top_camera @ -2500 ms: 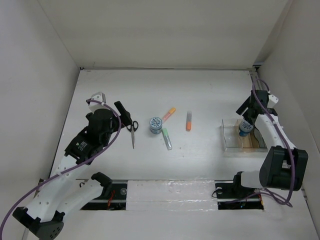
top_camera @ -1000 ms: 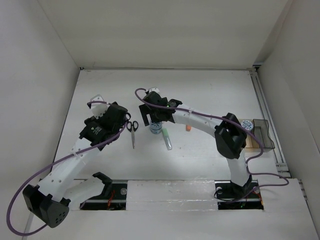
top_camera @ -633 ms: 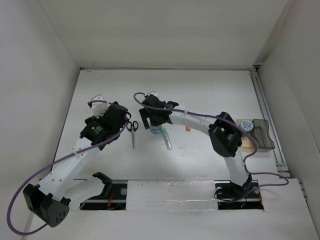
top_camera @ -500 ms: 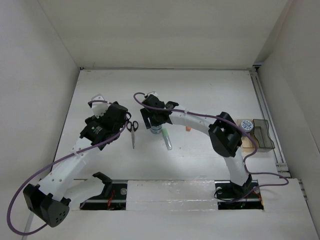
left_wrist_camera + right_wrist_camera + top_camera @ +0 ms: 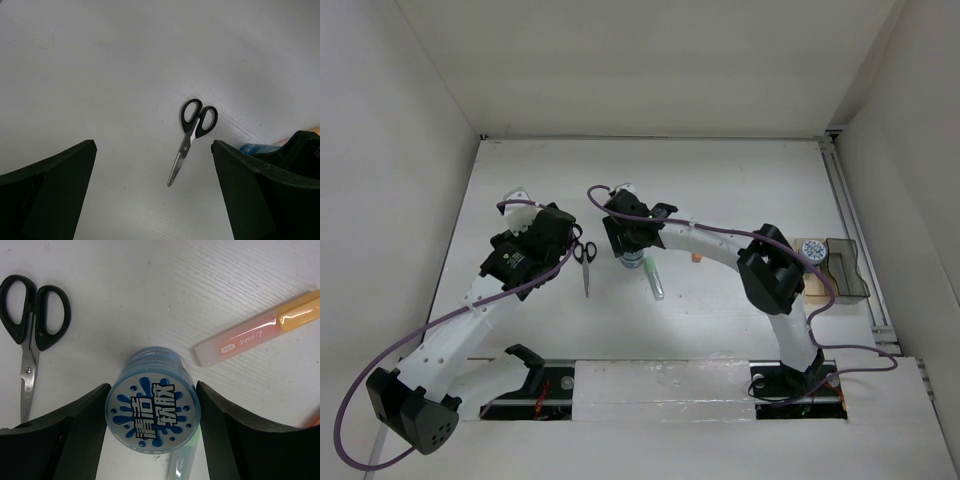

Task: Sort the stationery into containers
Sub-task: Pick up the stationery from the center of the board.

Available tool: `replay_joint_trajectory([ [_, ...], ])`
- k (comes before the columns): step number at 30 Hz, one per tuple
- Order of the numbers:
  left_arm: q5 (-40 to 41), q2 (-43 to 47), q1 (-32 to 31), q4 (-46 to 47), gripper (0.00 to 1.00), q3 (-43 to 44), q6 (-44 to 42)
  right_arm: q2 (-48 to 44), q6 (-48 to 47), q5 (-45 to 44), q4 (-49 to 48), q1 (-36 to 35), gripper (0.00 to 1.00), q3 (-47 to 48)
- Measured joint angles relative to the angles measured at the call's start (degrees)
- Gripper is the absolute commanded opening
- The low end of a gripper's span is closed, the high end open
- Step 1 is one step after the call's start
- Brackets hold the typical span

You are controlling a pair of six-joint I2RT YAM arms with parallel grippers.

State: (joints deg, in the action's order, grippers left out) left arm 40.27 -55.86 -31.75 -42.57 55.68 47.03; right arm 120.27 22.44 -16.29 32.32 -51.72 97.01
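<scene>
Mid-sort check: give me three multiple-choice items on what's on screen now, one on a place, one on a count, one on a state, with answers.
1. Where do the scissors lie?
A) in the wooden box
B) flat on the table
C) between the right fingers

2. How many blue-and-white cylinders show in the top view?
A) one
B) two
C) four

3. How is the left gripper?
A) open, holding nothing
B) shut on the scissors
C) shut on a marker

Answers:
1 B, they lie on bare tabletop under the left wrist camera.
2 B, one cylinder sits between the right gripper fingers and a second cylinder is far right.
3 A, its fingers stand wide apart with nothing between them.
</scene>
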Motion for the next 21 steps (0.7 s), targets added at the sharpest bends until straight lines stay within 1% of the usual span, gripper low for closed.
replay_joint_trajectory([
  [4,-0.1,0.1,0.0,0.1,1.0,0.0,0.0,-1.2,0.1,0.1,0.3,0.0,0.0,-1.0],
  [7,-0.2,0.2,0.0,0.1,1.0,0.0,0.0,-4.6,0.2,0.2,0.8,0.1,0.0,-3.0],
  [9,-0.2,0.2,0.0,0.2,1.0,0.0,0.0,-8.9,0.2,0.2,1.8,0.5,0.0,-4.6],
  [13,-0.6,0.6,0.0,0.2,1.0,0.0,-0.1,-21.7,0.3,-0.5,2.6,3.8,0.0,-8.5],
  [15,-0.9,1.2,0.0,0.4,1.0,0.0,-0.3,-29.4,0.4,-1.0,2.8,8.0,0.0,-11.2],
  [17,-1.2,1.9,0.0,0.5,1.0,0.0,-0.6,-37.1,0.6,-1.7,2.6,13.8,0.0,-14.7],
  [21,-2.0,2.8,0.0,0.9,1.0,0.0,-1.1,-49.9,1.4,-3.8,3.7,28.8,0.0,-23.5],
])
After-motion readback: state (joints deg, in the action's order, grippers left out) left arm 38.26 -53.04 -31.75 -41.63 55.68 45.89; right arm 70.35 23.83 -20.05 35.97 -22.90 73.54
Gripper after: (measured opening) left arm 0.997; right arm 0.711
